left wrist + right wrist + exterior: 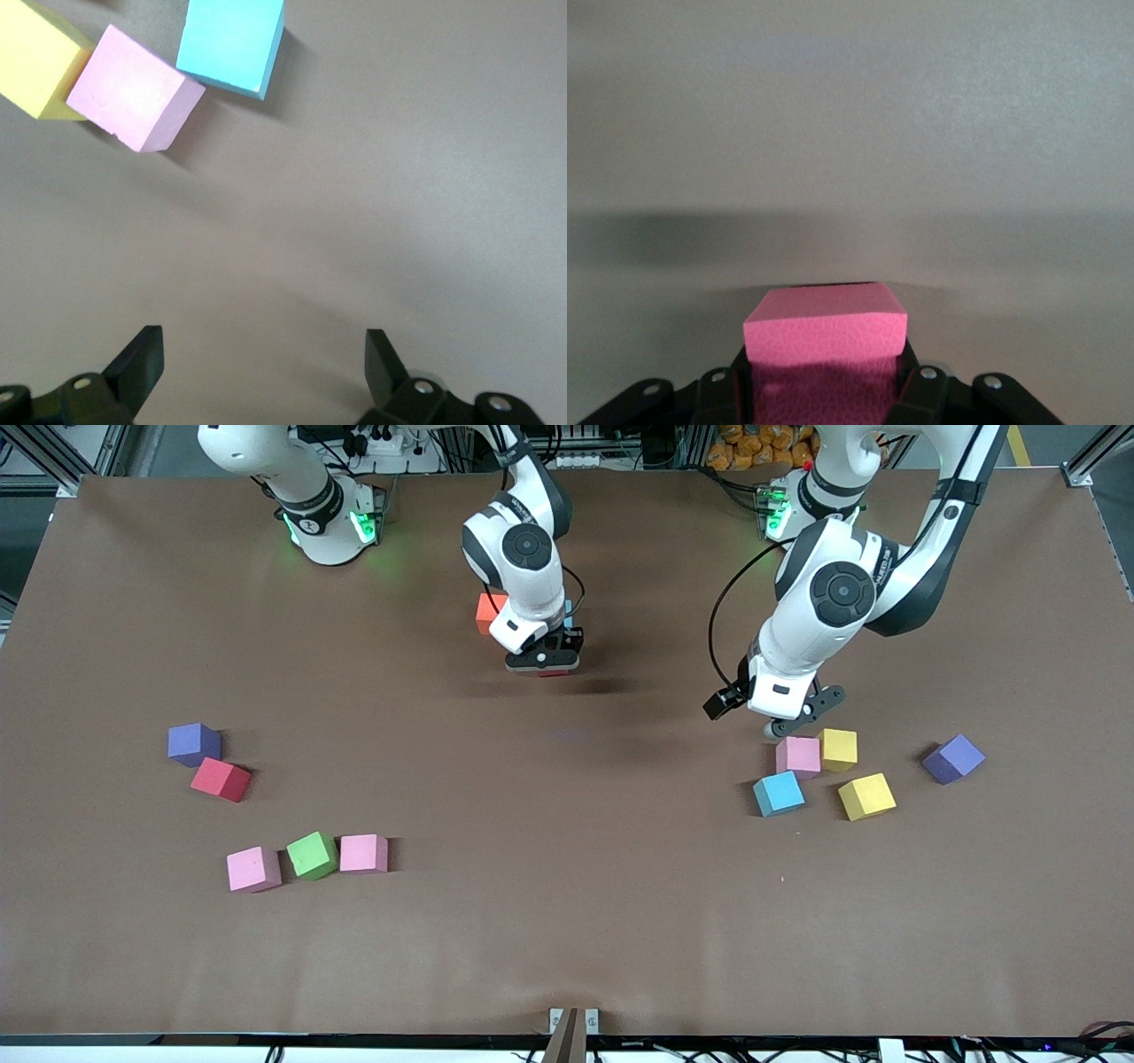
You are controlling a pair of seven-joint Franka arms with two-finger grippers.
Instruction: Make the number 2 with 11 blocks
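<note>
Blocks lie scattered on the worktop (567, 921) in the front view: a pink block (798, 756), a yellow one (838, 749) and a light blue one (779, 794) clustered just below the left claw (791, 726). In the left wrist view that claw's fingers (142, 359) are spread wide, holding nothing. In the right wrist view the right claw (824, 390) is clamped on a crimson block (826, 341) above bare worktop.

A matt, finely pebbled foam block (825, 350) sits between my right gripper (824, 390) jaws of black plastic; the brown surface (567, 886) looks matt and smooth, my arm shells glossy white plastic.
</note>
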